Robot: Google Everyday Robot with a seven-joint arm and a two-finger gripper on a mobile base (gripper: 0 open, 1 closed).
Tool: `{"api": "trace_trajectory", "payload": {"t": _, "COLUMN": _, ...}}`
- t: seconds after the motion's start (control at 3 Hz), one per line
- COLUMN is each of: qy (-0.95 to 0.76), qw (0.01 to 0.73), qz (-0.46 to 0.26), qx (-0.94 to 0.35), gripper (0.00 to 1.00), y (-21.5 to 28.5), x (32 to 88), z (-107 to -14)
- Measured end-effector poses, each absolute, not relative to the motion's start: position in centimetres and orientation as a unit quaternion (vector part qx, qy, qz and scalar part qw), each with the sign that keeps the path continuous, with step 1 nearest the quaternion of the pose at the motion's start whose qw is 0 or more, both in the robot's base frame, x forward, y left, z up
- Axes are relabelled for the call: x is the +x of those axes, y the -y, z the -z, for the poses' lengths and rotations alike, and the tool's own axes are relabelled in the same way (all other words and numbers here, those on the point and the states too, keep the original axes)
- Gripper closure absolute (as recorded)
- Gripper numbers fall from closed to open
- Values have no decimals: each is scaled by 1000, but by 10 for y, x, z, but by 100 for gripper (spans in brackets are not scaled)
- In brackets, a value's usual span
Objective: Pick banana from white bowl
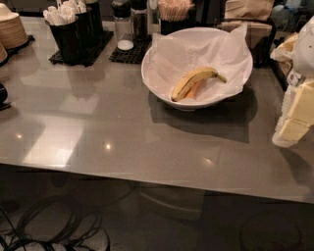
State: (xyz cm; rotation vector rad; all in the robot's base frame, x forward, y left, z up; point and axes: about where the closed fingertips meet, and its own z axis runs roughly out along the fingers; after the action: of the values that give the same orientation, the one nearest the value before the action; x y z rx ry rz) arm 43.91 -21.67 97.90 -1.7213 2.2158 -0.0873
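The banana (195,79), yellow with brownish streaks and a dark tip, lies inside the white bowl (148,78) on its crumpled white paper liner. A smaller orange, carrot-like object (194,91) lies partly under it. The bowl stands at the back middle of the grey table (98,142). My gripper (293,122), with cream-coloured parts, hangs at the right edge of the view, to the right of the bowl and apart from it, well above the table. It holds nothing that I can see.
Black holders with white utensils (73,29) and shaker jars (123,24) stand at the back left. Stacked tan bowls (12,30) sit at the far left. Brown paper bags (248,11) stand behind the bowl. Cables (49,230) lie on the floor below the table's front edge.
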Motion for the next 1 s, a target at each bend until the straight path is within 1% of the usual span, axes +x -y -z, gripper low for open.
{"api": "trace_trajectory", "payload": {"t": 0.33, "qy": -750, "qw": 196, "qz": 18, "qx": -632, "gripper": 0, "y": 206, "x": 462, "z": -985}}
{"api": "trace_trajectory", "payload": {"t": 0.67, "qy": -700, "qw": 221, "qz": -15, "qx": -678, "gripper": 0, "y": 183, "x": 493, "z": -988}}
{"api": "trace_trajectory", "payload": {"t": 1.0, "qy": -632, "qw": 253, "qz": -93, "qx": -727, "gripper": 0, "y": 143, "x": 533, "z": -986}}
